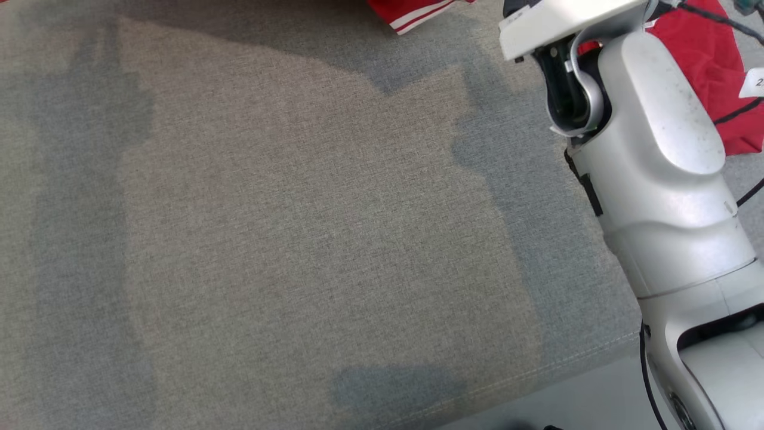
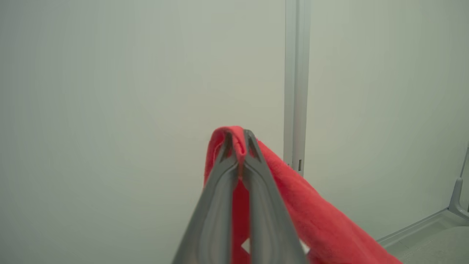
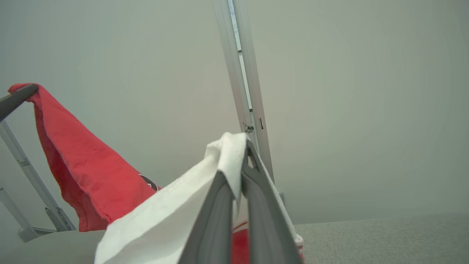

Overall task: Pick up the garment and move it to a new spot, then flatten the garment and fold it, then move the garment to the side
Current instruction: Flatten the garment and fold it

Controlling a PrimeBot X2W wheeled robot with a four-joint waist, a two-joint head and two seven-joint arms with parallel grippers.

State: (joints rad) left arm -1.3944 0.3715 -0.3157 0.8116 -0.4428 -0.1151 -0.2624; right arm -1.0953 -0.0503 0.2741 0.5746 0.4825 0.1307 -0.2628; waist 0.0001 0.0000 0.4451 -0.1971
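Note:
The garment (image 2: pixel 304 205) is red with a white edge. In the left wrist view my left gripper (image 2: pixel 238 137) is shut on a red fold held up in the air, and the cloth hangs down to the right. In the right wrist view my right gripper (image 3: pixel 242 161) is shut on the garment's white part (image 3: pixel 176 216), also raised. Red cloth (image 3: pixel 91 176) stretches from there up to a dark finger of the left gripper (image 3: pixel 18 97) at the left edge. The head view catches the garment (image 1: pixel 412 13) at the top edge and another red garment behind my pale right forearm (image 1: pixel 656 149).
A grey cloth-covered table (image 1: pixel 298 239) spreads below, with its front edge (image 1: pixel 567 364) at the lower right and pale floor (image 1: pixel 597 400) beyond. A plain wall with an aluminium post (image 2: pixel 296 91) stands behind the raised garment. A white tag (image 1: pixel 753 82) lies on the red cloth.

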